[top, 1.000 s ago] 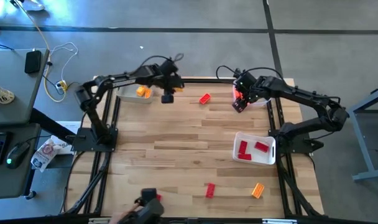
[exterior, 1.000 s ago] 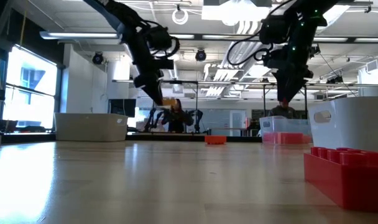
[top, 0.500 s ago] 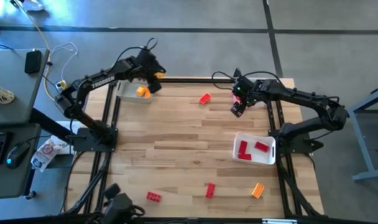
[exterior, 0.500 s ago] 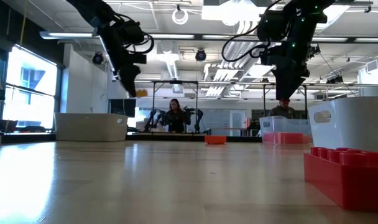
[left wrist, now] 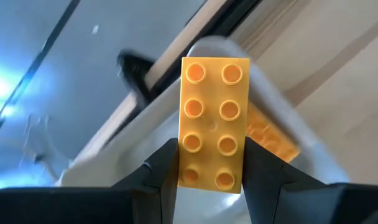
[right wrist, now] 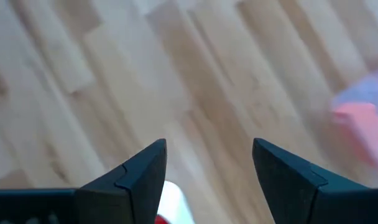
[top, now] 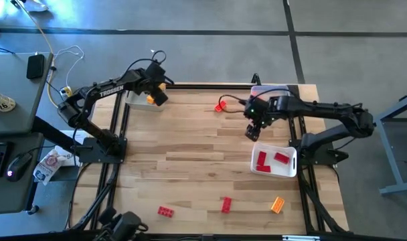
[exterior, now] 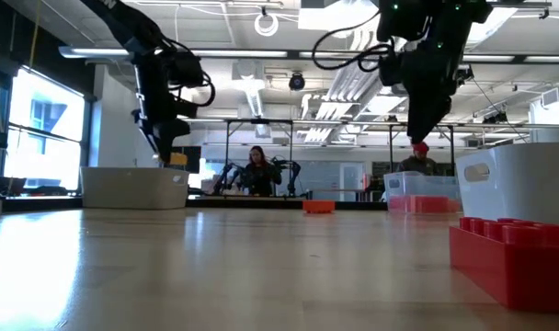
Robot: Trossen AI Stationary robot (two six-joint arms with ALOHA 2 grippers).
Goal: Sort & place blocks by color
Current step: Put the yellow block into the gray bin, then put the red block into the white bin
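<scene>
Gripping a yellow-orange block (left wrist: 214,121) between its fingers (left wrist: 161,168), the left claw (top: 158,96) hangs over the white tray (top: 138,106) at the tabletop's (top: 190,154) far left corner; another yellow-orange block (left wrist: 271,135) lies inside that tray. Right claw (top: 252,132) spread wide, empty, above bare wood just beyond the near-right tray (top: 290,161) holding three red blocks (top: 262,161). One red block (top: 221,106) lies well right of the white tray.
</scene>
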